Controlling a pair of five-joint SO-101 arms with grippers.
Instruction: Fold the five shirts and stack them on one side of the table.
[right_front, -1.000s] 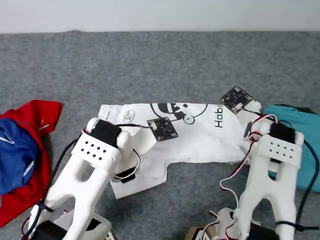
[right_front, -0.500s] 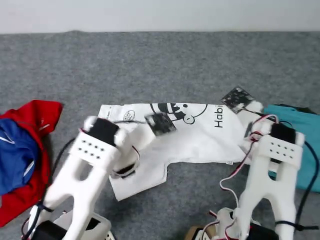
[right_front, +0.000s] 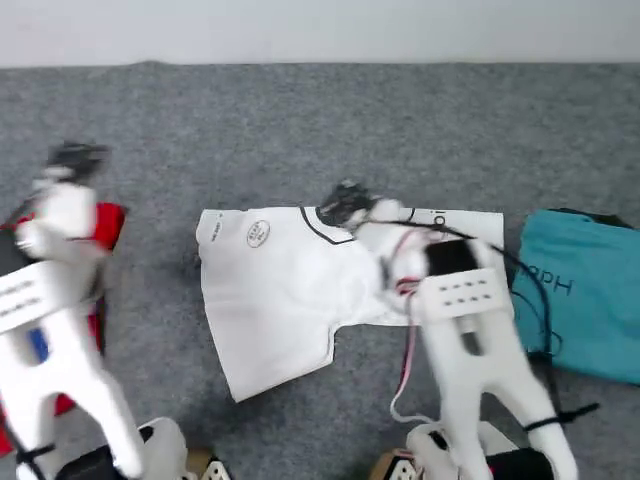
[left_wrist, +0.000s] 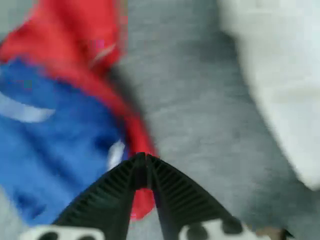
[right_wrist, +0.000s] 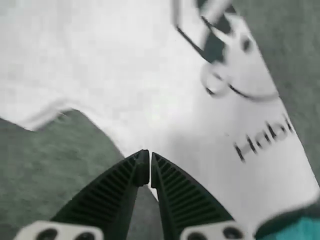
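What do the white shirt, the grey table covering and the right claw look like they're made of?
The white shirt looks like soft matte knit, probably cotton: it lies limp and creased. The table covering seems grey felt or low carpet, given its fuzzy, speckled surface. The right claw looks like black matte plastic, with fine ribs along its fingers.

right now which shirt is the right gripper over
The white shirt, spread mid-table; the right gripper is at its edge, not the teal shirt or red shirt.
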